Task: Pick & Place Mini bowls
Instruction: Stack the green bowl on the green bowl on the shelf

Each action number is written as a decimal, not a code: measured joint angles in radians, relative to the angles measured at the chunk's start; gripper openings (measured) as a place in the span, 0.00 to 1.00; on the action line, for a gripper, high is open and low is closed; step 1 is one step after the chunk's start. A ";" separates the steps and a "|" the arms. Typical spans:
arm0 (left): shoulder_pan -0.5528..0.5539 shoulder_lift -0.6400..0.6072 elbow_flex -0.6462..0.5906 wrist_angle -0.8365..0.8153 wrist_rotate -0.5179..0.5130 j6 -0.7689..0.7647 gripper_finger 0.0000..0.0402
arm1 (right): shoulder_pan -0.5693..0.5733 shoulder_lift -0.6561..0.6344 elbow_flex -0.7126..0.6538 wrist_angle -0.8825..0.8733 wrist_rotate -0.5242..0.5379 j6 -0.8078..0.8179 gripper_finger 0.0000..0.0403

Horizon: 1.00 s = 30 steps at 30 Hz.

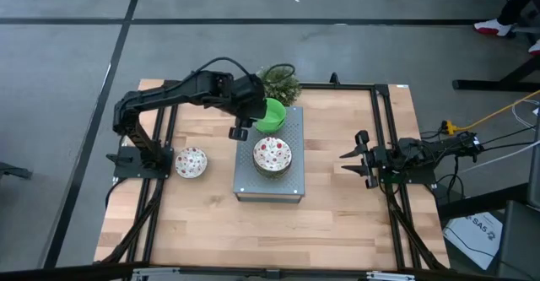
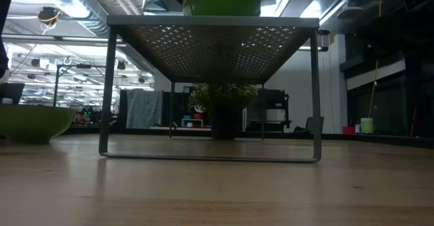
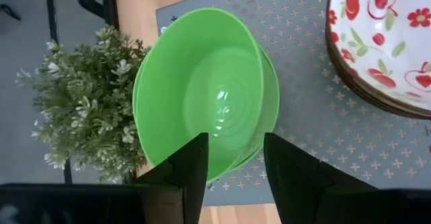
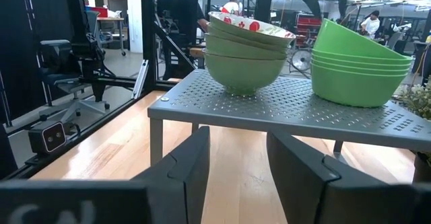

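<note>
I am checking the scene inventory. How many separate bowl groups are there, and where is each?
3. A green stack on the shelf by the plant, under the left gripper; a patterned-top stack mid-shelf; one patterned bowl on the table. Nested bowls may be hidden.

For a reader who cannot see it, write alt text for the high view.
From above, the left gripper hovers open by a green bowl stack on a grey rack, beside a patterned bowl stack. Another patterned bowl sits on the wooden table; the right gripper waits open.
</note>
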 joint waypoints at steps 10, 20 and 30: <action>-0.002 0.027 -0.001 -0.003 0.089 0.078 0.35 | 0.000 0.000 0.000 0.000 0.000 0.000 0.36; -0.006 0.062 -0.001 0.033 0.038 0.098 0.15 | 0.000 0.002 0.000 0.000 0.000 0.000 0.37; -0.041 0.057 0.003 0.046 0.035 0.108 0.01 | 0.000 0.002 0.000 0.000 0.000 0.000 0.37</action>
